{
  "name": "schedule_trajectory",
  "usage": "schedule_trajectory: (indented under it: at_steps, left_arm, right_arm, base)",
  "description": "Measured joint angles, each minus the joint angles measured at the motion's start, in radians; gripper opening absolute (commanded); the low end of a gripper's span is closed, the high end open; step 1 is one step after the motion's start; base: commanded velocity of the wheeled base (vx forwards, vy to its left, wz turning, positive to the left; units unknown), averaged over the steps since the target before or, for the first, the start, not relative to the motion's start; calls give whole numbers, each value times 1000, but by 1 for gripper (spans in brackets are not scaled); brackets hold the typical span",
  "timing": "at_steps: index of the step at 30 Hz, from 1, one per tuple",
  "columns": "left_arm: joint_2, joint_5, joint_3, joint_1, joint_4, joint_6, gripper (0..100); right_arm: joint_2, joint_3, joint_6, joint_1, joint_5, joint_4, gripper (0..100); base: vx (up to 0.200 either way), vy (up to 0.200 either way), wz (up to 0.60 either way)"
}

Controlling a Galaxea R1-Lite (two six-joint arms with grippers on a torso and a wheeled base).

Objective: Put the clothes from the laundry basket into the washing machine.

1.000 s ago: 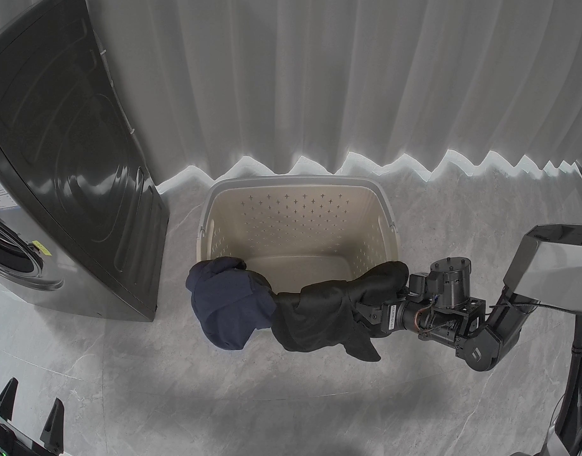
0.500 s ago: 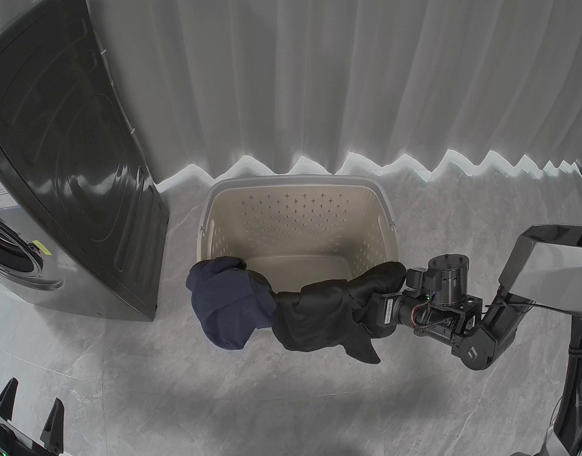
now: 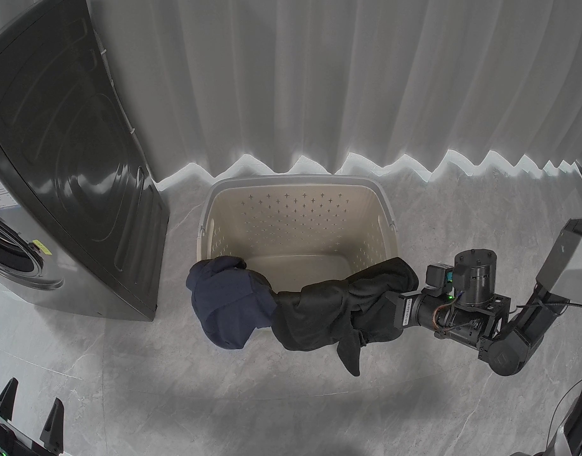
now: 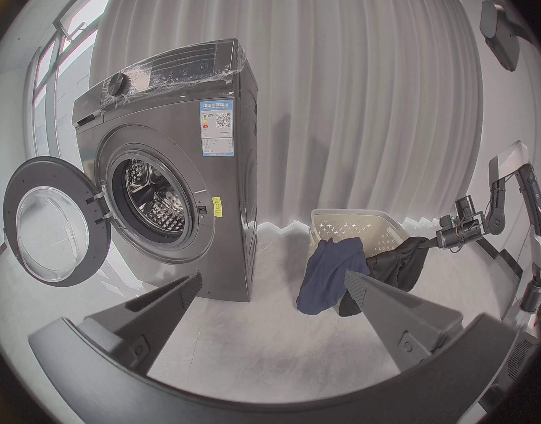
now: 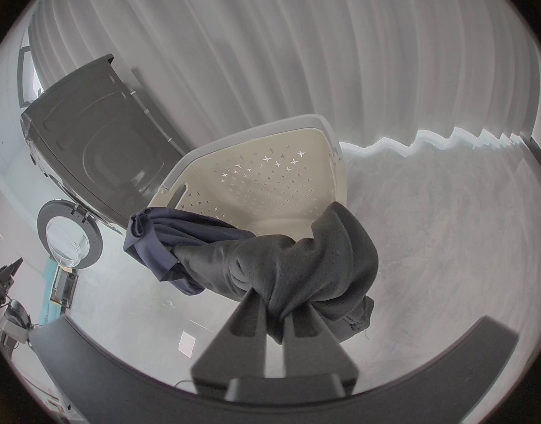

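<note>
The beige laundry basket (image 3: 297, 188) stands on the floor before the curtain. A navy garment (image 3: 230, 305) hangs over its front left rim. Beside it a black garment (image 3: 329, 315) drapes over the front rim, bunched at its right end, with a flap dangling toward the floor. My right gripper (image 5: 276, 314) is shut on that bunched end, just outside the basket's front right corner. The grey washing machine (image 4: 223, 207) stands to the left with its round door (image 4: 52, 219) swung open. My left gripper (image 4: 271, 278) stands open and low, well in front of the machine, holding nothing.
Pleated white curtains (image 3: 341, 64) close off the back. The marble-look floor (image 3: 177, 381) lies bare between basket, machine and left gripper. The machine's drum (image 4: 155, 198) holds nothing I can see.
My right gripper has closed on the black garment's bunched end and risen a little with it. A flap of the cloth now hangs lower. The left gripper is unmoved.
</note>
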Motion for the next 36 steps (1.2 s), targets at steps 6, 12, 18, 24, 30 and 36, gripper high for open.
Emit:
schedule_trajectory:
  at_steps: [6,12,18,24,30,36]
  left_arm:
    - [0,0,0,-1,0,-1,100]
    - [0,0,0,0,0,-1,100]
    - [0,0,0,0,0,-1,100]
    - [0,0,0,-1,0,-1,100]
    - [0,0,0,-1,0,-1,100]
    - [0,0,0,0,0,-1,100]
  right_arm:
    - [-1,25,0,0,-1,-10,100]
    - [28,12,1,-5,-7,-14,100]
    - [77,-42,0,-21,-7,-14,100]
    - [139,-107,-3,-36,-7,-33,0]
    - [182,-129,-5,-43,-2,-88,0]
    - [166,-94,-3,-32,-1,-106,0]
  base:
    - [0,0,0]
    - [0,0,0]
    - [0,0,0]
    - [0,0,0]
    - [0,0,0]
    - [0,0,0]
